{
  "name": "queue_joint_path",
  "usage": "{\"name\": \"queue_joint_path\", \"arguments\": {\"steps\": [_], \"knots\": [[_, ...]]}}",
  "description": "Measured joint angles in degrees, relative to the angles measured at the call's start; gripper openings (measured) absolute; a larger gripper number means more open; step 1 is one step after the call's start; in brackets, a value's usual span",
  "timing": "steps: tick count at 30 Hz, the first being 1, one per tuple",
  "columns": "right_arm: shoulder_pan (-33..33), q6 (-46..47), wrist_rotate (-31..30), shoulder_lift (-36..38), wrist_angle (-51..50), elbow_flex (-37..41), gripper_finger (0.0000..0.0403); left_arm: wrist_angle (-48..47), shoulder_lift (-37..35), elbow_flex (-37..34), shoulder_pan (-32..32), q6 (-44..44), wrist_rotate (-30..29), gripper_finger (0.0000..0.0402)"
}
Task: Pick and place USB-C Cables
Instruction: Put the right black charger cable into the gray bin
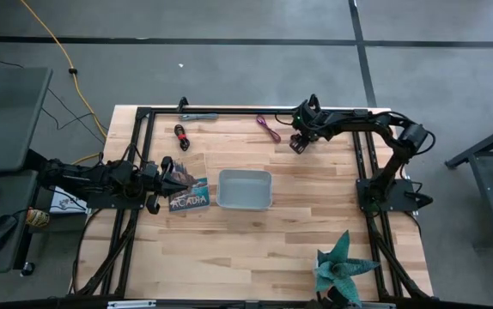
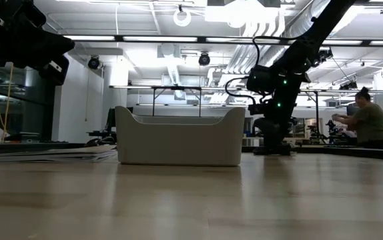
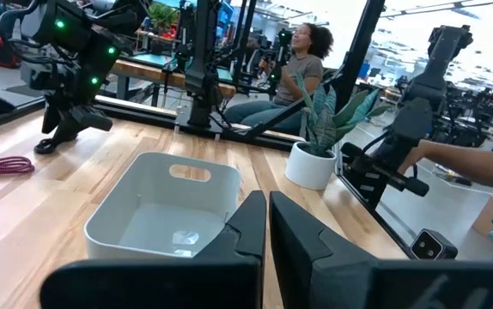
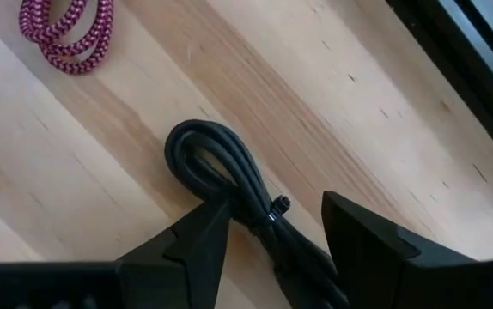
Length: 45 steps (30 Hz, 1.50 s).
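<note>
The grey tray [image 1: 245, 203] sits mid-table, also seen in the low view [image 2: 178, 140] and the left wrist view [image 3: 113, 225]. The black cable [image 4: 216, 159] lies bundled on the wood near the far right. My right gripper [image 4: 274, 204] hangs open over it from above [image 1: 298, 143], one finger on each side. The purple cable [image 1: 269, 128] lies just left of it [image 4: 66, 30]. The black-and-red cable [image 1: 182, 135] and the grey cable [image 1: 199, 116] lie at far left. My left gripper [image 1: 180, 176] hovers shut left of the tray [image 3: 268, 225], holding nothing. My right gripper straddles the black cable's middle [image 4: 259, 206], with its fingers across the bundle. One finger [image 4: 203, 236] stands close against the cable's side. I cannot tell whether it touches. The cable lies flat on the table.
A printed booklet [image 1: 188, 197] lies under my left gripper. A potted plant [image 1: 343, 266] stands at the near right edge. Black frame rails [image 1: 229, 112] run along the far and side edges. People sit beyond the table [image 3: 302, 51] [image 2: 368, 120].
</note>
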<state>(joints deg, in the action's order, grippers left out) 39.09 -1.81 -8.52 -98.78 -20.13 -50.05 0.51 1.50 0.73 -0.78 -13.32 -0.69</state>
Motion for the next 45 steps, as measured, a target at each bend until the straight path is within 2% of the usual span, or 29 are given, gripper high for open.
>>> {"name": "queue_joint_path", "arguments": {"steps": [4, 11, 21, 25, 30, 31, 36, 41, 45], "knots": [[-0.07, -2.03, 4.71, 0.27, -0.79, 0.19, 0.0183, 0.0, -0.02, 0.0, 0.01, 0.0, 0.02, 0.0], [-0.19, -2.66, 8.2, 2.53, -2.58, 0.5, 0.0183, -0.01, -0.01, 0.0, 0.01, 0.0, 0.02, 0.0], [-0.41, -1.32, 8.82, 2.01, -7.68, 0.21, 0.018, 0.0, 0.0, -0.02, 0.0, 0.0, 0.02, 0.0], [-1.33, -1.02, 7.63, 2.01, -7.79, 0.21, 0.0142, -0.02, 0.0, -0.02, -0.01, 0.0, 0.0, 0.0], [-2.52, -1.78, 5.95, 1.99, -7.94, 0.21, 0.0032, -0.01, -0.01, 0.0, 0.01, 0.0, 0.01, 0.0], [-2.71, -2.04, 5.7, 2.0, -7.93, 0.2, 0.0021, -0.01, -0.02, 0.0, 0.0, 0.0, 0.0, 0.0], [-4.19, -1.45, 4.09, 2.9, -8.92, 0.38, 0.0038, 0.0, -0.02, 0.0, 0.01, 0.0, 0.02, 0.0], [-6.6, -1.56, 4.03, 5.52, -10.24, 0.51, 0.0011, -0.01, -0.01, -0.02, 0.01, 0.0, 0.02, 0.0], [-9.18, -0.53, 2.51, 9.05, -10.04, 0.51, 0.0012, -0.01, -0.02, 0.0, 0.01, 0.0, 0.02, 0.0]]}}
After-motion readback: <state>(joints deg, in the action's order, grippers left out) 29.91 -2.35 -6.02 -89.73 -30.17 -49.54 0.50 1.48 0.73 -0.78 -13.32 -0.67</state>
